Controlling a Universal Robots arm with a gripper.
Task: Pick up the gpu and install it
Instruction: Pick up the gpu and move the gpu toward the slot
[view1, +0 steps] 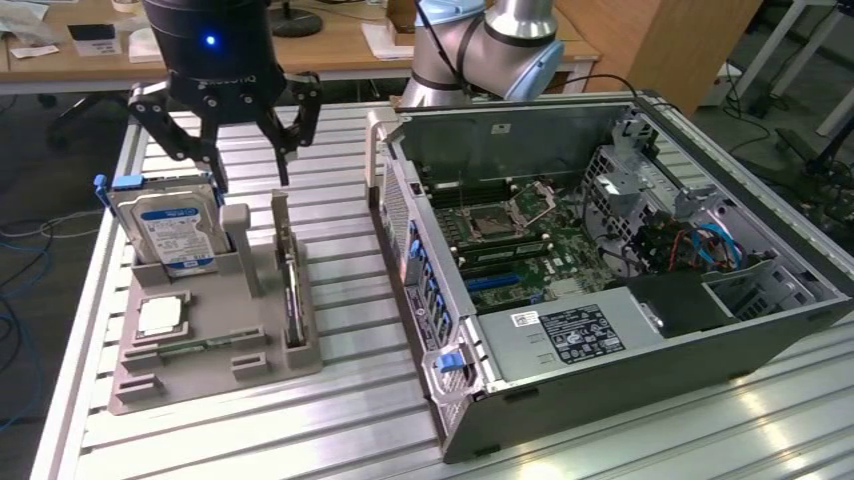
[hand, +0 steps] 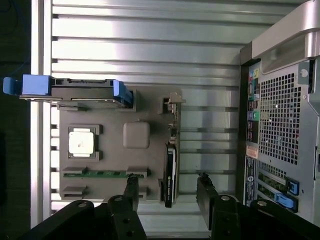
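Hovering above the grey parts holder (view1: 187, 385), the gripper (view1: 251, 180) has its fingers spread wide and nothing between them.

Gpu (hand: 170, 165): stands on edge in the holder's slot, on the side toward the open computer case (view1: 667, 345). Not gripped, not lifted.

Key relation: the card lies below the tool. In the wrist view one finger shows on either side of its thin top edge, with clear gaps on both sides. Its long axis runs along the slot, parallel to the case's ported back face and square to the line between the fingers. Judged from that, the jaws face its two flat sides. The silvery bracket is at the hard-drive end. How far along the card the fingers sit, cannot tell.

Holder contents:
- hard drive (view1: 167, 232), blue label, upright in its own slot
- processor chip (view1: 160, 315), flat in a square pocket
- memory stick (hand: 102, 174), in a narrow groove near it

The case lies on its side on the slatted table (view1: 334, 420), its motherboard (view1: 527, 245) exposed.
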